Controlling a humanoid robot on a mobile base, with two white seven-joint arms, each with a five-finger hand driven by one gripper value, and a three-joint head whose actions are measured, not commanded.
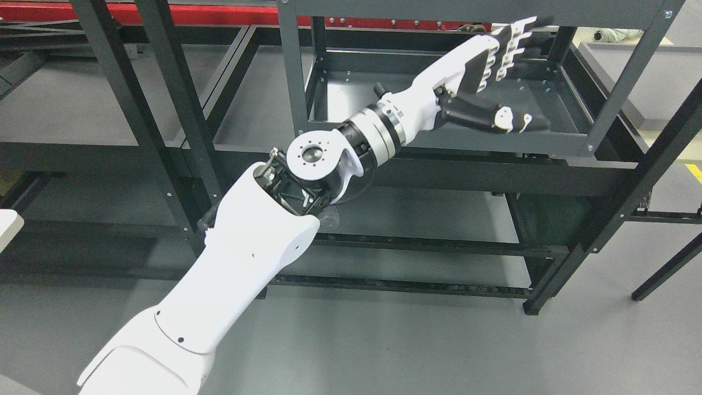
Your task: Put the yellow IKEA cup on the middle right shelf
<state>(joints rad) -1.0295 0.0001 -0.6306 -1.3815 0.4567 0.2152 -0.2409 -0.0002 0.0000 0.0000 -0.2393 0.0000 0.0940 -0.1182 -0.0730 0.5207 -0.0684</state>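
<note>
Head view: left hand (493, 71) outstretched, fingers (513, 41) spread, over shelf tray (340, 93).

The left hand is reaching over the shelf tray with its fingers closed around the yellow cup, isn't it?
Not quite. The left hand does reach over the shelf tray, but its fingers are spread open and hold nothing; no yellow cup appears anywhere. The head view shows this.
</note>
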